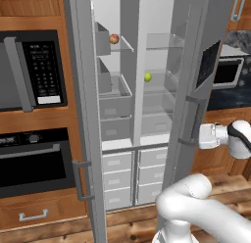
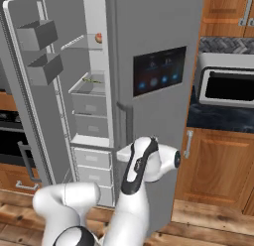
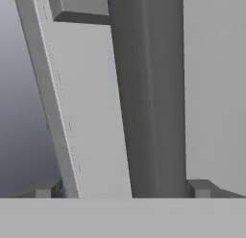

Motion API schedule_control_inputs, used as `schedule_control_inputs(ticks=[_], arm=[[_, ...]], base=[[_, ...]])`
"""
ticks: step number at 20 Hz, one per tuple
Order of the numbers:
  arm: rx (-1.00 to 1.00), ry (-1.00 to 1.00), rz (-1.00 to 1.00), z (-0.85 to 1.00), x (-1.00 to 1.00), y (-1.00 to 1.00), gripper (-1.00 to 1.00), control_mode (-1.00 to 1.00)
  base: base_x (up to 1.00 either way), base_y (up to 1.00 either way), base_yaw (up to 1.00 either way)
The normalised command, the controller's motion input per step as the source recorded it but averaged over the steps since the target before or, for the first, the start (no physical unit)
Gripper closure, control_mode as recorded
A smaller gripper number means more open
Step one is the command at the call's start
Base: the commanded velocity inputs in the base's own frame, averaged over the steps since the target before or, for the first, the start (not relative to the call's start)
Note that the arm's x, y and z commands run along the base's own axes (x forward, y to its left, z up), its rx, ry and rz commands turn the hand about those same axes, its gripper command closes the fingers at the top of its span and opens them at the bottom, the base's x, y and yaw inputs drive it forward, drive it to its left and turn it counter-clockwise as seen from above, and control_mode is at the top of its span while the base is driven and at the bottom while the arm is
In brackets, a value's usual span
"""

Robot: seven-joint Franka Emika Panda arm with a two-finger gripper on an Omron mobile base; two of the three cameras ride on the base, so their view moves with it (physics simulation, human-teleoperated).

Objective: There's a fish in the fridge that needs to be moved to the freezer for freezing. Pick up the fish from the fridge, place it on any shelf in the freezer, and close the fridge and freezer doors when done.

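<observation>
Two small dark finger tips of the gripper (image 3: 122,189) stand spread wide, one on each side of the vertical grey bar handle (image 3: 151,88) of the wider grey fridge door with the dark display panel (image 2: 158,71). Nothing is pinched. The bar's long axis runs upright, straight through the gap between the tips, so the handle lies directly ahead of the gripper and close. In the left base view the gripper (image 1: 196,136) sits at the lower part of that handle, on the door's near face, with the door swung partly out from the tall grey unit.

A thin dark thing (image 2: 92,80), probably the fish though too small to be sure, lies in a clear bin of the narrower freezer section (image 2: 89,91), far left of the gripper. The narrow grey freezer door (image 2: 30,81) stands wide open.
</observation>
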Motion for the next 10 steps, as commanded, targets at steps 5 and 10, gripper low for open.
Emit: schedule_control_inputs(ticks=[5,10], arm=[[-0.09,0.01,-0.29,0.03,0.5,0.52,-1.0,-1.0],[-0.03,0.0,-0.18,0.05,0.49,0.25,-1.0,-1.0]], base=[[0.0,0.0,0.0],[0.0,0.0,0.0]])
